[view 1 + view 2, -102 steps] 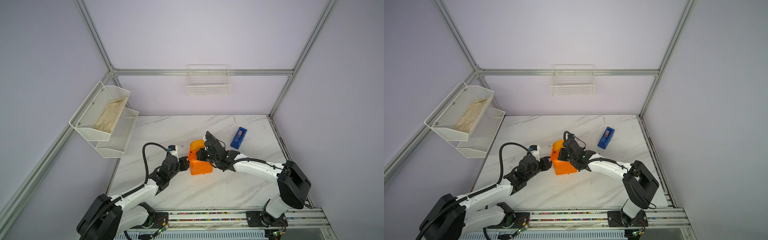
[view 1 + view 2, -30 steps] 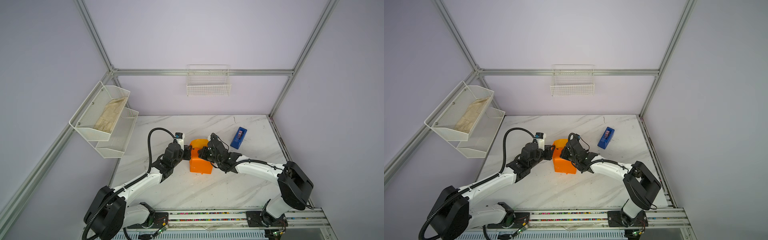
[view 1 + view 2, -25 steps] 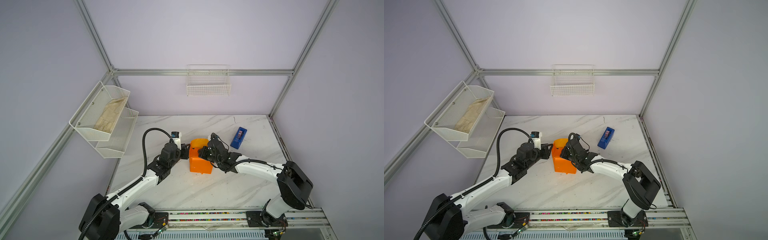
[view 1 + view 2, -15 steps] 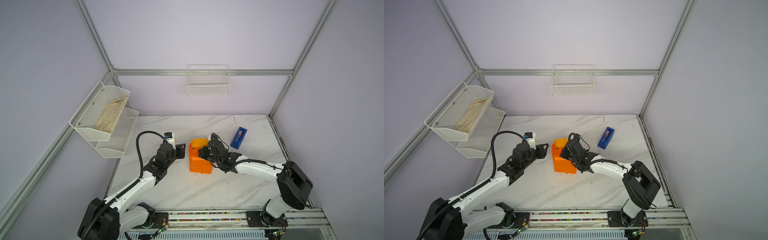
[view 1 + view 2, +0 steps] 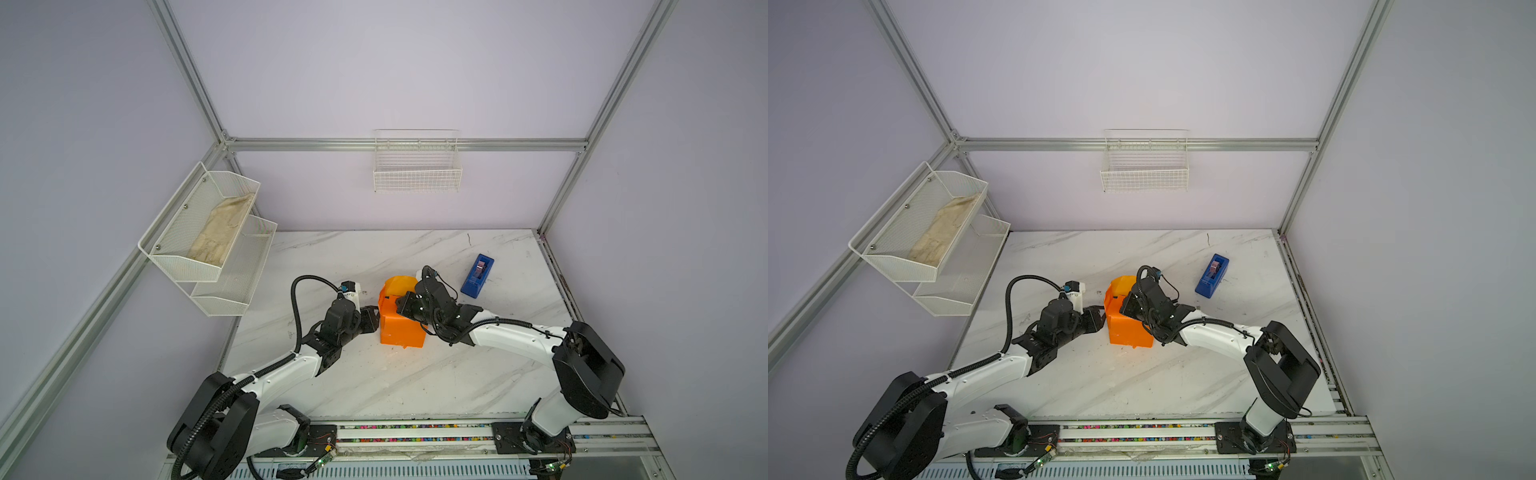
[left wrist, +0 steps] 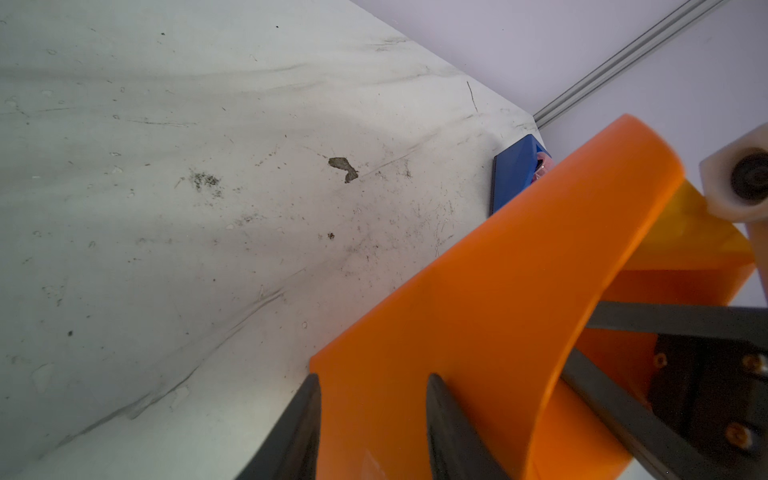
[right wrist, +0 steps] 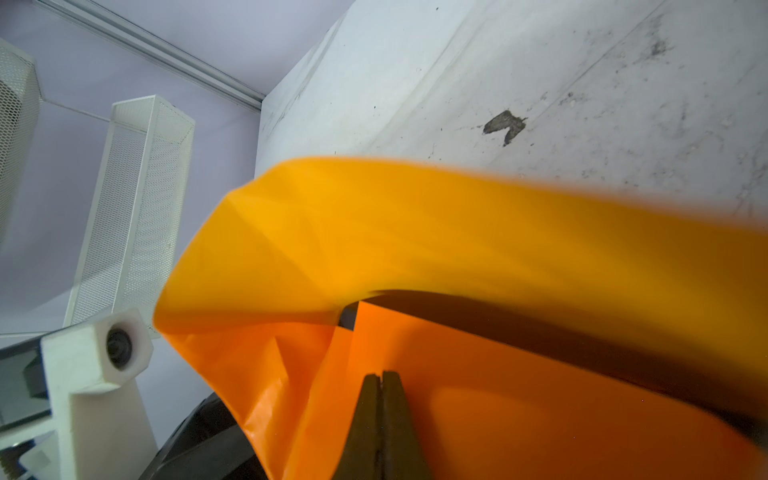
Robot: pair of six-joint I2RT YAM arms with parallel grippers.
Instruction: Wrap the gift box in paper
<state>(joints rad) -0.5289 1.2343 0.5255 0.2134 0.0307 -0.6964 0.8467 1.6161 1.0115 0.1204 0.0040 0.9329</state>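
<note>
Gift box: not seen directly; hidden under the orange paper (image 5: 401, 328) on the table (image 5: 374, 386), between the two arms. Paper is folded over top and sides; the far flap (image 5: 400, 284) curls up loose, no tape seen.

Right gripper (image 7: 380, 379): pressed together, tips resting on the top fold, nothing between them. Left gripper (image 6: 374, 415): spread, at the parcel's left side, pinching nothing.

Risks: if the right tips lift, the folds likely spring open. A sideways nudge from the left could slide the parcel.

Tape dispenser (image 5: 477, 276) lies near, beyond the right arm; that arm could fetch it only by freeing the fold. Cloth (image 5: 220, 232) in the wall rack and wire basket (image 5: 417, 166) are well apart.
</note>
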